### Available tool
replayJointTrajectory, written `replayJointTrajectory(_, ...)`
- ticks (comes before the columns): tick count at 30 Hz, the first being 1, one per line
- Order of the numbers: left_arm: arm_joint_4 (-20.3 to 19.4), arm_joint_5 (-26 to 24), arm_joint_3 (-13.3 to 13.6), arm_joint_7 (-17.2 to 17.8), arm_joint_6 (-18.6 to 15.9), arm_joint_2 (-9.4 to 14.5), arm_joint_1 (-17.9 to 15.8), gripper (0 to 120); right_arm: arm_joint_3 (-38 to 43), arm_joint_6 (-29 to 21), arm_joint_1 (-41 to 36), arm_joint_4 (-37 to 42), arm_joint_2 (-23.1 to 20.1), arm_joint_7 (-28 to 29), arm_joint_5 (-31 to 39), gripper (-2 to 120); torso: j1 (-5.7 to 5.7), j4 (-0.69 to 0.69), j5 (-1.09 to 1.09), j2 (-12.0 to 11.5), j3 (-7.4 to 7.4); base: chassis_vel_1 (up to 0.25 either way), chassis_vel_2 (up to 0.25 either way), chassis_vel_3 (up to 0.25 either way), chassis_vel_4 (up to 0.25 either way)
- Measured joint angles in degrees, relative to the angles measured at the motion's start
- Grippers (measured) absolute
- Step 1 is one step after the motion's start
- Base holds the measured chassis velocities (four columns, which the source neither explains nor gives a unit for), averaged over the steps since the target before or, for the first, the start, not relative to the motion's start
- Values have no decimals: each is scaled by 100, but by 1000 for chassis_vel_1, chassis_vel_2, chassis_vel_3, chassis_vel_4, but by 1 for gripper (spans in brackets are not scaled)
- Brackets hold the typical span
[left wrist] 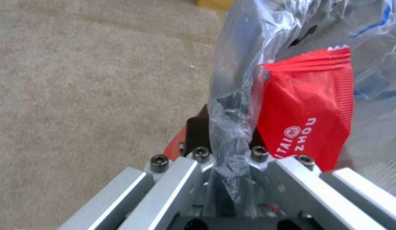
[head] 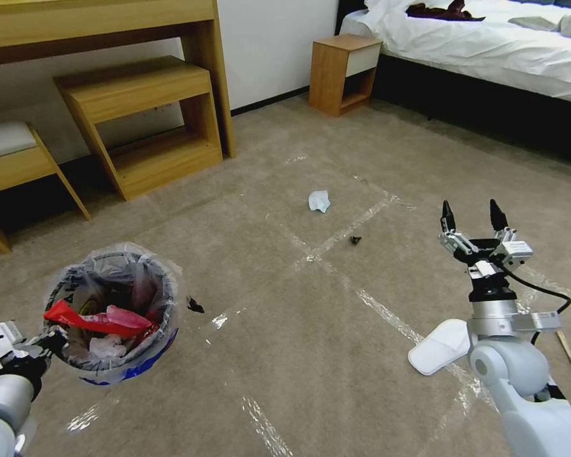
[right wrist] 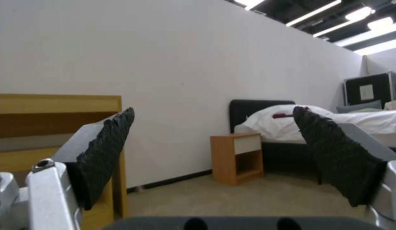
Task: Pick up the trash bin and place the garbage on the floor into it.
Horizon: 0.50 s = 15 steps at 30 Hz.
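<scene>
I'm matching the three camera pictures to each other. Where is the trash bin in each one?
Head view: trash bin, lower left, rim held by the left gripper.
Left wrist view: close ahead, its bag-lined rim pinched in that gripper.
Right wrist view: faces away, toward the nightstand.
Shared landmark: the red wrapper inside the bin.

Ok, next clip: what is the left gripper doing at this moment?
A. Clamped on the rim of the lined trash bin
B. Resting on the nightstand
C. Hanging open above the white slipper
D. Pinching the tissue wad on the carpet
A: the left gripper is shut on the plastic-lined rim of the trash bin, with a red wrapper just inside the bin.
</scene>
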<state>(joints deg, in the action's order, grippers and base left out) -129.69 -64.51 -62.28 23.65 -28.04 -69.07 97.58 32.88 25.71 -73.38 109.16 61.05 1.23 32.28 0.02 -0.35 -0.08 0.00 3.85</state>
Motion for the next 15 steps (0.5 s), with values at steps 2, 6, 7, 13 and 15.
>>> replayJointTrajectory(2,-1,4,2,-4,6,0,1,1,-13,-21,1,11,41,13,-19,96,0,0,0,0,0,0,0,0,0)
replayJointTrajectory(6,-9,2,2,-8,14,23,12,1,-25,-82,1,20,119,75,-29,96,0,-1,0,0,0,0,0,0,0)
replayJointTrajectory(7,-11,-1,1,-9,15,30,15,1,-25,-101,2,20,131,102,-28,96,0,-1,0,0,0,0,0,0,0)
replayJointTrajectory(13,-5,-6,-1,-10,21,71,49,1,-52,-586,126,-163,158,579,317,95,0,0,0,0,0,0,0,0,0)
replayJointTrajectory(15,-7,-6,-1,-10,21,75,57,1,-63,-738,169,-248,166,746,477,94,0,0,0,0,0,0,0,0,0)
